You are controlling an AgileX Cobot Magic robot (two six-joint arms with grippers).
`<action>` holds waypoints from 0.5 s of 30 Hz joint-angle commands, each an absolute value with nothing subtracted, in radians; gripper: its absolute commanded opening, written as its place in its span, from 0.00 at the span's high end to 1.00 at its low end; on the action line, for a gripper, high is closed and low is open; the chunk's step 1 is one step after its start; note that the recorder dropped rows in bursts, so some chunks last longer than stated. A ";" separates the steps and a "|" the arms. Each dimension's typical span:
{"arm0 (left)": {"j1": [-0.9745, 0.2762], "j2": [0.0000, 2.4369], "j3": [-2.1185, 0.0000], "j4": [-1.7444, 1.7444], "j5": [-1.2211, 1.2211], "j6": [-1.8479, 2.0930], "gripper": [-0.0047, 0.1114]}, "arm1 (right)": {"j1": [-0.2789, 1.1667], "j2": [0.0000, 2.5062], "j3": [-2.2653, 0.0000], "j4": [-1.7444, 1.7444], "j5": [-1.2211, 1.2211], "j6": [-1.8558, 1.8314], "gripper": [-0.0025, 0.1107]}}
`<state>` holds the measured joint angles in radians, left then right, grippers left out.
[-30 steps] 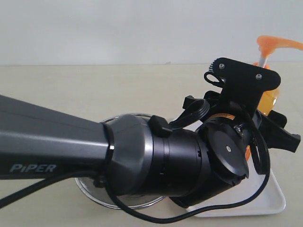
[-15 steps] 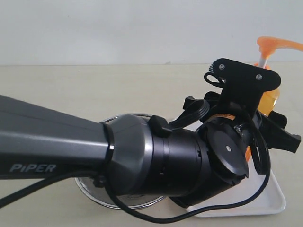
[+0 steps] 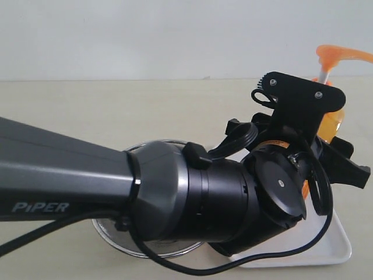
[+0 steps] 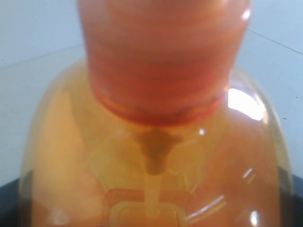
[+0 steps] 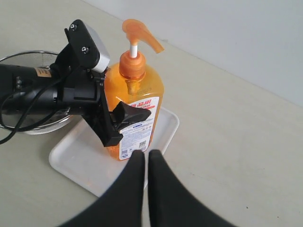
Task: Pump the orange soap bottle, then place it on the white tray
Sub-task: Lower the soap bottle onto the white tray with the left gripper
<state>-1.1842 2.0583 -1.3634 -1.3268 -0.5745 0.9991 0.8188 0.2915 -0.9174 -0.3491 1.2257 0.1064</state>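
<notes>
The orange soap bottle [image 5: 137, 90] stands upright on the white tray [image 5: 80, 161], its pump head [image 3: 341, 55] raised on a white stem. My left gripper [image 5: 124, 124] reaches in from the side, and its black fingers [image 5: 132, 113] are closed against the bottle's labelled body. The left wrist view is filled by the bottle's shoulder and neck [image 4: 156, 156], very close and blurred. My right gripper [image 5: 145, 153] hovers high up, well away from the tray, its fingers pressed together with nothing between them. In the exterior view the left arm hides most of the bottle [image 3: 333, 123] and much of the tray [image 3: 326, 248].
A round steel strainer bowl [image 5: 28, 59] sits beside the tray, under the left arm [image 3: 70, 181]. A black cable loops below the left wrist. Bare beige tabletop stretches beyond the tray toward the pale wall.
</notes>
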 commanded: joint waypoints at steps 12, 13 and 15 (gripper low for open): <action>-1.185 2.041 -1.367 -1.395 -0.620 1.095 0.92 | 0.817 0.288 -0.916 -0.354 1.221 0.102 0.98; -1.185 2.041 -1.367 -1.395 -0.620 1.095 0.92 | 0.817 0.288 -0.916 -0.354 1.221 0.102 0.98; -1.185 2.043 -1.367 -1.395 -0.624 1.095 0.92 | 0.817 0.288 -0.916 -0.354 1.221 0.104 0.98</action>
